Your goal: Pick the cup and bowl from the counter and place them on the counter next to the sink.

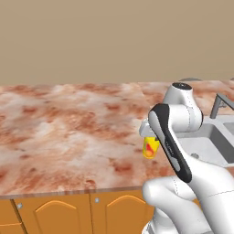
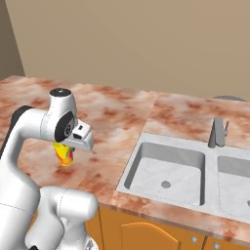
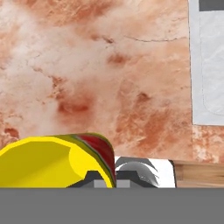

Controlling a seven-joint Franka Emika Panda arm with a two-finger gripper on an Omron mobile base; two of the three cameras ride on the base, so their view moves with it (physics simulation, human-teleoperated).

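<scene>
The yellow cup with its red-orange mark hangs a little above the counter, just left of the sink. My gripper is shut on its rim from above. In the right base view the cup hangs under the hand, over the counter left of the sink. In the hand view the cup sits at the bottom left against my gripper, with a sink corner at the upper right. A thin grey arc behind the sink, beyond the counter's far edge, may be a stool seat.
A grey faucet stands behind the double basin. Orange cabinet doors run below the counter's front edge. A tan wall closes the back. My own white arm blocks part of the sink in the left base view.
</scene>
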